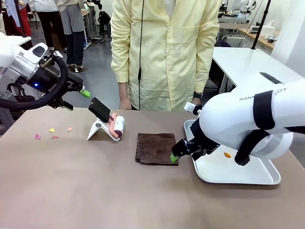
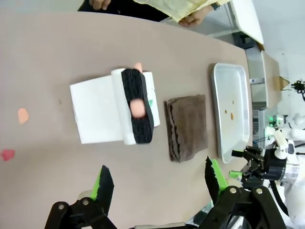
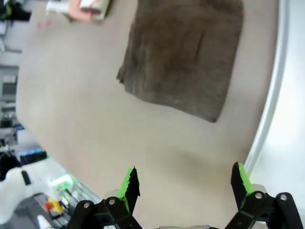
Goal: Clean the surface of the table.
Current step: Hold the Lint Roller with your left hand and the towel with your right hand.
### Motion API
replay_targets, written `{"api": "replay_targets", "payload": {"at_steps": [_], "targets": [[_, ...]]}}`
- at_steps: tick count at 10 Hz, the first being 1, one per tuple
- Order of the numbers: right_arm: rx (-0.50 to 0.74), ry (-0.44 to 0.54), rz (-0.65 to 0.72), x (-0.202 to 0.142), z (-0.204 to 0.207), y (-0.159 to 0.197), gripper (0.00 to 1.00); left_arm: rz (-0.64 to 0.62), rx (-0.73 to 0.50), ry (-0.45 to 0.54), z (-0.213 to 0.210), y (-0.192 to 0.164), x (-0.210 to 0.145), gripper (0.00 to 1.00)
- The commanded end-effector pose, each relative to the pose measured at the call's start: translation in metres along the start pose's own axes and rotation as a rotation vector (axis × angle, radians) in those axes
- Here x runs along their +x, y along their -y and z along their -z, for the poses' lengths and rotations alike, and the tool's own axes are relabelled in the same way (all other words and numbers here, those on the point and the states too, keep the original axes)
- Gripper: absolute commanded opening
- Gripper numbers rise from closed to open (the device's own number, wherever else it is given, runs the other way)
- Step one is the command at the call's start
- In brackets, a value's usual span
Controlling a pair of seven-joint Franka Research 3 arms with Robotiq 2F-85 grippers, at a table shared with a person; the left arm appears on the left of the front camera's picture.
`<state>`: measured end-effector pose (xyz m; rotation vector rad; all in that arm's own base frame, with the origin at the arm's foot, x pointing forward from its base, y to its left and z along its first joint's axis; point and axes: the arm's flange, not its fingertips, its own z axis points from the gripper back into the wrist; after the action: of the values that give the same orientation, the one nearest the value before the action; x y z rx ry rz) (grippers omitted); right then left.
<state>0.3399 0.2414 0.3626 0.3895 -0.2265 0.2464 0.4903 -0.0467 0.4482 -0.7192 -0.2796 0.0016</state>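
The brownish-taupe table (image 1: 71, 181) carries small pink and yellow scraps (image 1: 51, 130) at its left. A folded brown cloth (image 1: 156, 148) lies in the middle. My right gripper (image 1: 182, 151) is low over the table at the cloth's near right corner, open and empty; its wrist view shows the cloth (image 3: 186, 57) ahead of the open fingers (image 3: 127, 183). My left gripper (image 1: 76, 99) hangs high over the table's far left, open and empty. Below it in the left wrist view lie the cloth (image 2: 187, 126) and scraps (image 2: 23, 115).
A lint roller with a pink handle (image 1: 107, 121) rests on a white stand (image 2: 97, 112) left of the cloth. A silver tray (image 1: 248, 177) with orange crumbs sits at the right, under my right arm. A person in a yellow coat (image 1: 167, 52) stands at the far edge.
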Motion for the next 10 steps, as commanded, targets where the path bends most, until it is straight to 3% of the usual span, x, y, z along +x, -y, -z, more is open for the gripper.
{"api": "replay_targets", "payload": {"at_steps": [1, 2, 3, 10], "targets": [[0.02, 0.026, 0.123, 0.022, -0.008, -0.007, 1.0, 0.005, -0.018, -0.03, 0.002, 0.004, 0.003, 1.0], [0.0, 0.0, 0.0, 0.0, 0.0, 0.0, 1.0, -0.02, 0.027, -0.042, 0.004, 0.003, 0.001, 1.0], [0.0, 0.0, 0.0, 0.0, 0.0, 0.0, 1.0, 0.001, -0.006, -0.009, 0.003, 0.001, 0.005, 1.0], [0.005, -0.005, 0.024, 0.007, 0.0, -0.006, 1.0, -0.001, 0.001, -0.017, 0.006, 0.0, 0.005, 1.0]]}}
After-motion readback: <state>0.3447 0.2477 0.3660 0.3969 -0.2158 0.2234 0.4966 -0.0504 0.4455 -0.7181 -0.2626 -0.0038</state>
